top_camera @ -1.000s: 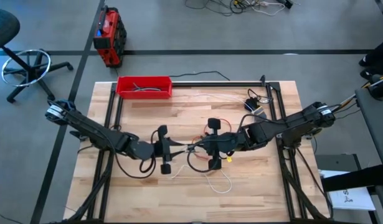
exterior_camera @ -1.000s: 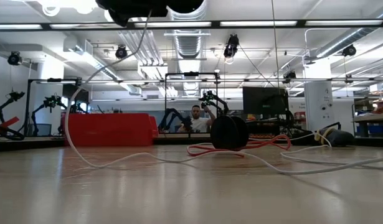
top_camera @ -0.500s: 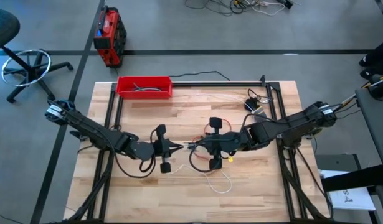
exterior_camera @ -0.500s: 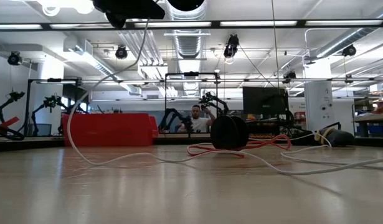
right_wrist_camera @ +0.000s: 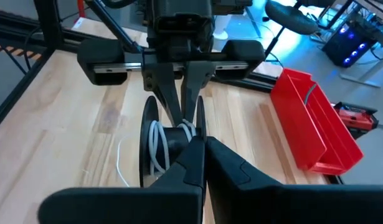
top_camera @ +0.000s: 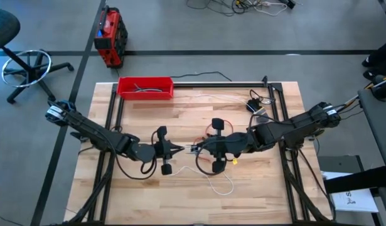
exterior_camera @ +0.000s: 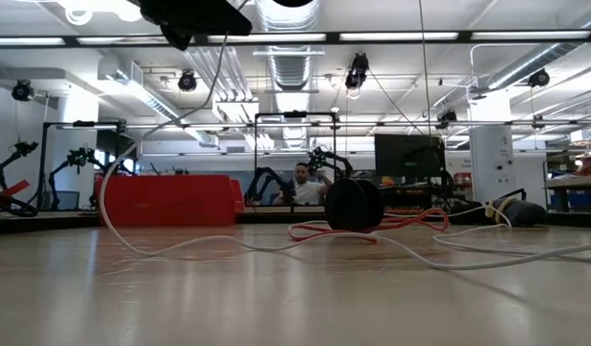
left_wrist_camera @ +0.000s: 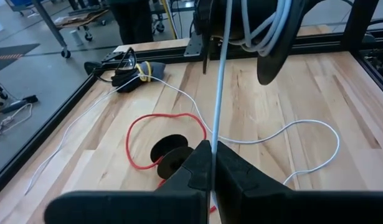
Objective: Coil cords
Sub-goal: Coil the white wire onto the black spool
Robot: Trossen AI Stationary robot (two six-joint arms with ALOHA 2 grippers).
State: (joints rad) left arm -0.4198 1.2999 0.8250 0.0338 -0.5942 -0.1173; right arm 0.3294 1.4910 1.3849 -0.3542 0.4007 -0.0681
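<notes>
White cord strung taut between the two grippers at mid-table, with slack loops trailing over the wood toward the front edge and a thin run leading off toward the far right corner. Wound in a few turns round a black spool (seen in the right wrist view, in the right fingers). Red cord lying in a loose loop on the table beside the right arm, touching its black disc; seen low across the table as a red tangle at the disc's foot. Left gripper raised above the table, fingers closed on the white cord, which runs straight out from between them. Right gripper facing it, nearly tip to tip, fingers pressed together on the rim of the same cord's spool. Red tray at the far left edge, well apart, holding short dark cables.
</notes>
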